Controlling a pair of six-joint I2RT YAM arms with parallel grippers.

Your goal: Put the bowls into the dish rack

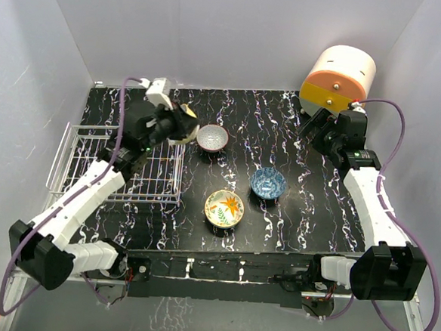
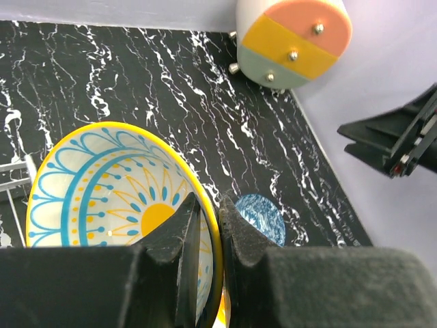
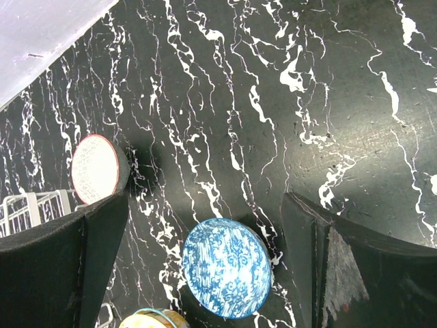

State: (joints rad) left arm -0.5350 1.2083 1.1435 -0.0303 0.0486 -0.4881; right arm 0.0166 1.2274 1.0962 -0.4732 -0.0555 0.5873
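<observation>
My left gripper [image 1: 180, 122] is shut on the rim of the cream-yellow bowl with the teal pattern [image 2: 102, 198], one finger inside and one outside. It holds the bowl tilted in the air by the far right corner of the white wire dish rack [image 1: 122, 170]. On the table sit the grey-white bowl [image 1: 212, 138], the blue-white bowl [image 1: 268, 183] and the flowered bowl [image 1: 224, 208]. My right gripper [image 1: 319, 131] hangs open and empty at the far right. In its wrist view the blue-white bowl [image 3: 227, 268] lies below the open fingers [image 3: 321, 246].
An orange-and-cream round drawer unit [image 1: 338, 77] stands at the back right corner, just behind the right gripper. White walls close in the black marbled table [image 1: 293, 216] on three sides. The rack overhangs the table's left edge.
</observation>
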